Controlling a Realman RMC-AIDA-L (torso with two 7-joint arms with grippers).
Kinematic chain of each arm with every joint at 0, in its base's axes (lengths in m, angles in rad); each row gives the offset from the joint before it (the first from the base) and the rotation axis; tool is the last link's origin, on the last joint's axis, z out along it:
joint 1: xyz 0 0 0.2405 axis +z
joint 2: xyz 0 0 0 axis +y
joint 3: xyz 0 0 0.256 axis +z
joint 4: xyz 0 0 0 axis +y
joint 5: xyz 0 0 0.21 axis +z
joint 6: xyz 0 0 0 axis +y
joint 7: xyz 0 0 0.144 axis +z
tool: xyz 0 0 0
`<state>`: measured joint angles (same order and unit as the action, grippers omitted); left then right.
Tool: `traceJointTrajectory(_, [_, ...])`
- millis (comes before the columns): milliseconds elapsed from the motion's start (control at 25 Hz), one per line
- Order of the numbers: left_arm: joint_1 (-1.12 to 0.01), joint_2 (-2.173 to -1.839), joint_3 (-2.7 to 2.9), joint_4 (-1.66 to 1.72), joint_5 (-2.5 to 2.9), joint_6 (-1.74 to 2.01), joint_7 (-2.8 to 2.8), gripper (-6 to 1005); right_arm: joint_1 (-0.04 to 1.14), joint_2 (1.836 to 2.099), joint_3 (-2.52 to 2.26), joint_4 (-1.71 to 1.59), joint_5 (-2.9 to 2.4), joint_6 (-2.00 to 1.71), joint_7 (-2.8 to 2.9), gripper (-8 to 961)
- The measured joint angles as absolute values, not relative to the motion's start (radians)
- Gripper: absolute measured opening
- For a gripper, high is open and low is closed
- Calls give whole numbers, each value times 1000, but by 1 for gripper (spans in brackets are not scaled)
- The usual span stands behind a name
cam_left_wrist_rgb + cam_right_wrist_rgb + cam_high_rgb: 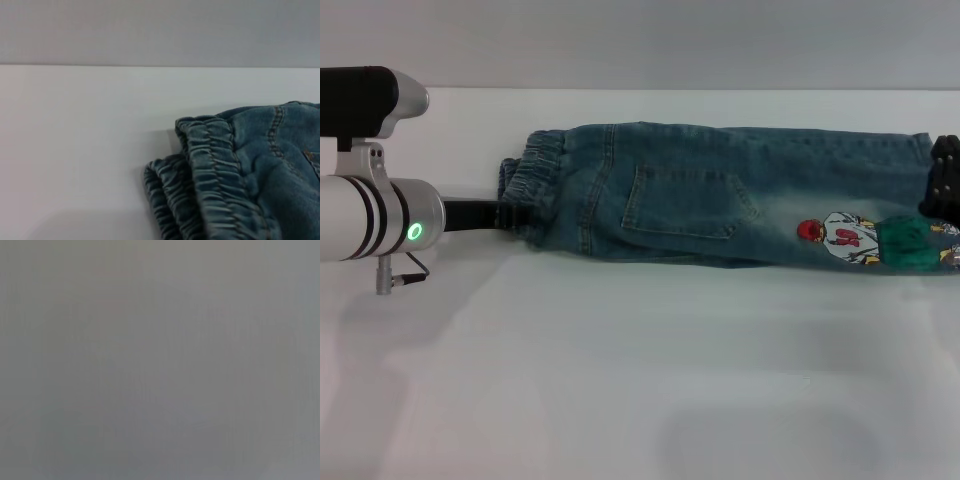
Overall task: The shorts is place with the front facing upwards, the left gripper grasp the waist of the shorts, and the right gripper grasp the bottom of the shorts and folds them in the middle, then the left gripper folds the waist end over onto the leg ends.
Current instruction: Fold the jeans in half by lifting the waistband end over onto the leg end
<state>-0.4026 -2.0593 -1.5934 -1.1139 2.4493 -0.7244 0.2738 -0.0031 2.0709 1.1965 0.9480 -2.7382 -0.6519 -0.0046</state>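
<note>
The blue denim shorts (720, 195) lie folded lengthwise on the white table (620, 380), a back pocket and a cartoon patch (850, 238) facing up. The elastic waist (532, 185) is at the left end and the leg ends are at the right. My left gripper (512, 215) reaches in from the left, closing on the bunched waist edge. The left wrist view shows the gathered waistband (215, 180) close up. My right gripper (944, 180) is a black shape over the leg ends at the picture's right edge. The right wrist view shows only plain grey.
A grey wall (640, 40) runs behind the table's far edge. The white tabletop stretches in front of the shorts and to the left of the waist.
</note>
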Motion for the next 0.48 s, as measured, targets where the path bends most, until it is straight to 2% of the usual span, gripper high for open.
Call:
traceJointTrajectory(160, [-401,-2059,-1592,-1114,2447,-724,274,549,-8,2071,1197,951,-2738,-652,-5,0])
traceJointTrajectory(320, [-403,-2059,-1592,-1110,2447,-724,275,309,-12,2070,1197,959,-2738,-652,-5,0])
traceJointTrajectory(480, [-405,-2058,-1590,-1108,2447,-724,277,234,-12,2069,1198,961,-2738,-652,-5,0])
